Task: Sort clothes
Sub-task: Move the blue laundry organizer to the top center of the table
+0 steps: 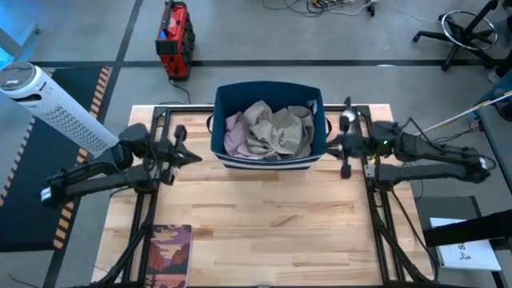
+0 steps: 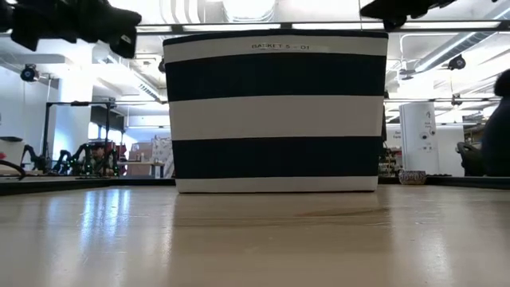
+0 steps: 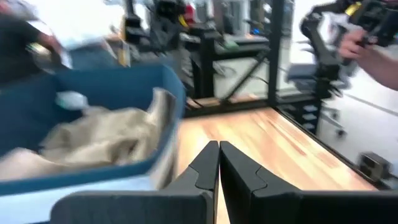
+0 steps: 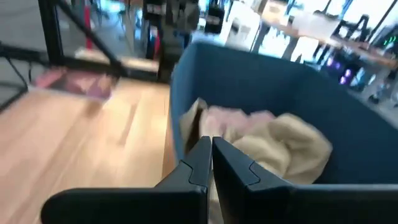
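Observation:
The clothes lie heaped in the navy blue bin [image 1: 320, 128] at the table's far middle: a large beige-khaki piece [image 1: 276, 128] on top, a pale lilac-pink piece [image 1: 234, 134] at its left. They also show in the left wrist view [image 3: 106, 140] and the right wrist view [image 4: 280, 146]. My left gripper [image 1: 194, 157] is shut and empty, left of the bin. My right gripper [image 1: 330, 144] is shut and empty, at the bin's right wall.
A flat reddish-brown book [image 1: 168, 254] lies at the table's near left edge. The bin shows as navy and white stripes in the low view [image 2: 275, 112]. Bare wood lies between the bin and the near edge. A person's hand [image 3: 379, 53] shows beyond the table.

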### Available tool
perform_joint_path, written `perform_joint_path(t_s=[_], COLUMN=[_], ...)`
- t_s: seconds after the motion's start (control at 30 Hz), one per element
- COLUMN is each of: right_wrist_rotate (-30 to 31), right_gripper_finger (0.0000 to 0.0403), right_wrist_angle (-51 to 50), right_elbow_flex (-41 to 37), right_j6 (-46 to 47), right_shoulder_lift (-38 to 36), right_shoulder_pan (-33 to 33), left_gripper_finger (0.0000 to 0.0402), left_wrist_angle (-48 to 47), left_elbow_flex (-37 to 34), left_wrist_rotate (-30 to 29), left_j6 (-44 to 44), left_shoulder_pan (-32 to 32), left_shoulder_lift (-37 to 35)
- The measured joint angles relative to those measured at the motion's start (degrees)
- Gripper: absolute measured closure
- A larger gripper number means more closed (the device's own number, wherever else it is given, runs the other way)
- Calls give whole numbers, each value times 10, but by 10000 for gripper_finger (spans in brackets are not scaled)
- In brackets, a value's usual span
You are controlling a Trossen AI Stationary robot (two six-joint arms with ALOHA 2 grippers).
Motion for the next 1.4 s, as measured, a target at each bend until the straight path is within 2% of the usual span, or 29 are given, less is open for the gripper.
perform_joint_path(t_s=[0.1, 0.33, 0.43, 0.57, 0.67, 0.87, 1.4], right_wrist_rotate=[87, 283, 348, 385, 405, 413, 412], right_gripper_finger=[403, 403, 403, 403, 403, 403, 403], right_wrist_angle=[-15, -101, -167, -236, -253, -263, -227], right_elbow_flex=[7, 90, 132, 171, 179, 172, 162], right_j6=[5, 46, 76, 110, 119, 142, 153], right_shoulder_lift=[39, 154, 217, 289, 318, 312, 311], right_shoulder_pan=[72, 218, 248, 249, 235, 186, 82], left_gripper_finger=[402, 402, 402, 402, 402, 402, 402], left_wrist_angle=[-3, -138, -188, -188, -178, -159, -90], left_elbow_flex=[2, 90, 127, 144, 144, 142, 99], left_wrist_rotate=[-27, -220, -328, -435, -461, -467, -471], left_j6=[0, 21, 21, 20, 20, 21, 15], left_shoulder_pan=[-42, -168, -214, -232, -229, -209, -90], left_shoulder_lift=[43, 149, 196, 241, 261, 273, 264])
